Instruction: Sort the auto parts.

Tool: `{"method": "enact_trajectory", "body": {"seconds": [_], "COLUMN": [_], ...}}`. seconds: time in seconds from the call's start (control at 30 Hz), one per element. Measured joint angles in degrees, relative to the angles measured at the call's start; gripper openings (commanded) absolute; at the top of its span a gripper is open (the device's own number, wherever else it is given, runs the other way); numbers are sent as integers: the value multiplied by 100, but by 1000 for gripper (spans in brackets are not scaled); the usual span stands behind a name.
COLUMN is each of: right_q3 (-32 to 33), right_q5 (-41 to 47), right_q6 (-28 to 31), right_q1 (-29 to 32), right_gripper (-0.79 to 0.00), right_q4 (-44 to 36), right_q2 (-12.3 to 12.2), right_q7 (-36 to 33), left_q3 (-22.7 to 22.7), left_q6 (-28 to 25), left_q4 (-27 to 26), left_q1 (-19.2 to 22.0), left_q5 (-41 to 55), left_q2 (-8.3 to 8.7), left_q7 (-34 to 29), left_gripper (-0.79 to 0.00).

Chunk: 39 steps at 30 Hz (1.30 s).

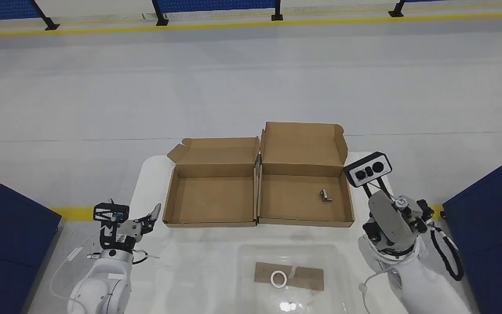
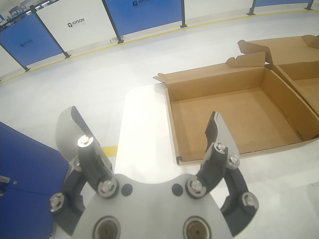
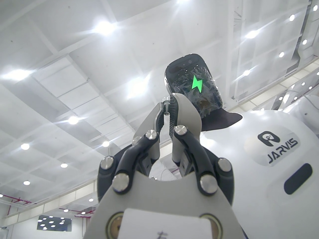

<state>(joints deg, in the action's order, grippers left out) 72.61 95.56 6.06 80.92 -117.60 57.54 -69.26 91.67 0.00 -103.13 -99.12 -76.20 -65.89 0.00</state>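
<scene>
Currently the left claw (image 2: 144,113) is hovering released over the left edge of the counter (image 1: 196,251), just beside the left box (image 1: 210,200) — the right claw (image 3: 167,102) is pointing upward, clenching a small threaded part (image 3: 165,108), while a metal part (image 1: 326,194) is lying in the right box (image 1: 290,196)

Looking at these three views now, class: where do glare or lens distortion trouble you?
Left wrist view: glare whitens the table, and the yellow floor line bows. Right wrist view: ceiling lamps flare above the right gripper. Top view: even light, sheen on the clear tray.
</scene>
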Motion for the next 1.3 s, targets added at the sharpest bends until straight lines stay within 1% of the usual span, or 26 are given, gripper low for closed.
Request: {"method": "enact_trajectory", "body": {"seconds": [0.17,0.63,1.0,1.1,1.3], "right_q3": [-45,34,70,337,1297], "right_q5": [134,93,33,-523,-2118], "right_q6": [-98,-242,-243,-272,-640], "right_q1": [-34,25,28,125,567], "right_gripper": [-785,-785,-785,-785,-785], "right_q4": [16,20,44,197,585], "right_q2": [76,231,235,206,51], "right_q7": [-182,-108,-68,23,-387], "left_q3": [0,0,0,0,0], "left_q6": [0,0,0,0,0], "left_q4": [0,0,0,0,0], "left_q1": [0,0,0,0,0], "left_q5": [0,0,0,0,0], "left_q2": [0,0,0,0,0], "left_q7": [0,0,0,0,0], "left_gripper": [0,0,0,0,0]}}
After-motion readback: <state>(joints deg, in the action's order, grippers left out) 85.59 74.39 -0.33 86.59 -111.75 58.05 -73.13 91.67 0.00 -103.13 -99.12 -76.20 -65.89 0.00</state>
